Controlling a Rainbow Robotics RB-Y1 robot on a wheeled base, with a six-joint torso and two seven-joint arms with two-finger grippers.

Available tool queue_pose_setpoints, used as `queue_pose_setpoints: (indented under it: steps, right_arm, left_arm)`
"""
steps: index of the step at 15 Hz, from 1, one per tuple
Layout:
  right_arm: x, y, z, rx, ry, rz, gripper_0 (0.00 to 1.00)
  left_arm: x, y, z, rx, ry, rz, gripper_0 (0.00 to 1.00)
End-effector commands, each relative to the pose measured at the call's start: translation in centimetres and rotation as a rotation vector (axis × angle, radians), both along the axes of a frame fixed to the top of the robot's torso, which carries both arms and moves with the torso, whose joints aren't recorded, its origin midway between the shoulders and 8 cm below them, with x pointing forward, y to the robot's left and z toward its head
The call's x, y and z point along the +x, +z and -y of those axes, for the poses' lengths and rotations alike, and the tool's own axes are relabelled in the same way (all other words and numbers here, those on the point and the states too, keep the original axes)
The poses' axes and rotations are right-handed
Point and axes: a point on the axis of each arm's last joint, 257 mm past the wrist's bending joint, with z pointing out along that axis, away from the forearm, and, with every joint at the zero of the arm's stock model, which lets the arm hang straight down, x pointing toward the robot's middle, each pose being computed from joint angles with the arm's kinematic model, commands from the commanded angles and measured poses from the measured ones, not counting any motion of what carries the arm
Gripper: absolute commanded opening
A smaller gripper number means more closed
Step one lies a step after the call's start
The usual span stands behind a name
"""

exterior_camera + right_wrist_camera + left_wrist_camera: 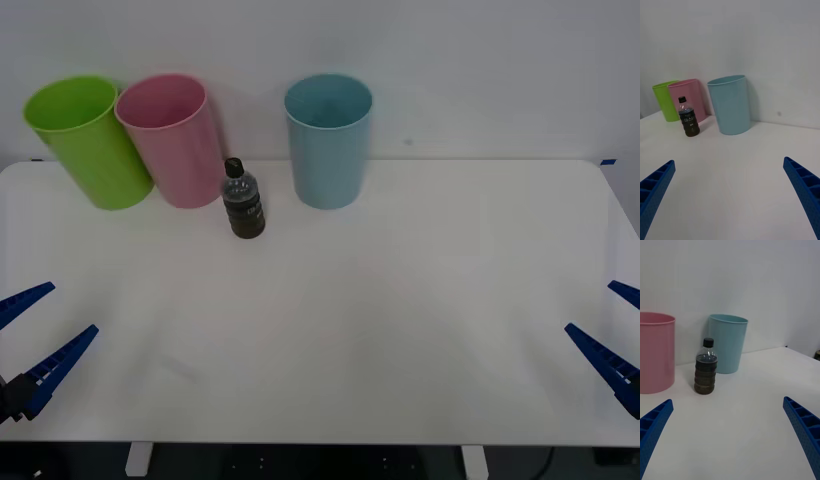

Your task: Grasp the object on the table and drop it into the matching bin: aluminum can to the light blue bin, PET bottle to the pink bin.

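While my left gripper [38,330] and right gripper [618,335] wait spread wide over the table's [400,330] near corners, the PET bottle [243,199] stands upright far back, between the pink bin [172,140] and light blue bin [328,140]. Beside pink sits a lime green bin [85,142]. Bare white tabletop lies between.

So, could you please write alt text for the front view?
A small dark PET bottle stands upright on the white table, between the pink bin and the light blue bin. A lime green bin leans outermost; both open blue pincers, left and right, wait at the near corners.
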Motion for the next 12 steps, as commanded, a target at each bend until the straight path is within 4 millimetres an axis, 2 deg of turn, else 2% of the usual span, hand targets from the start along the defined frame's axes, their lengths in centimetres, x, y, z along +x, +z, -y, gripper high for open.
queue_pose_setpoints:
  steps: [1, 2, 5, 10, 12]
  right_arm:
    - [0.0, 0.0, 0.0, 0.000, 0.000, 0.000, 1.00]
    - [0.0, 0.0, 0.0, 0.000, 0.000, 0.000, 1.00]
    - [0.0, 0.0, 0.0, 0.000, 0.000, 0.000, 1.00]
    - [0.0, 0.0, 0.0, 0.000, 0.000, 0.000, 1.00]
    - [0.0, 0.0, 0.0, 0.000, 0.000, 0.000, 1.00]
  left_arm:
    - [0.0, 0.0, 0.0, 0.000, 0.000, 0.000, 1.00]
    - [-0.6, -1.6, -0.7, -0.007, 0.027, -0.040, 1.00]
    - [-0.9, -1.2, -0.9, 0.015, 0.017, -0.045, 1.00]
    - [-0.1, -2.6, -1.0, 0.055, 0.043, -0.070, 1.00]
    - [1.0, -3.6, -0.6, 0.076, 0.063, -0.086, 1.00]
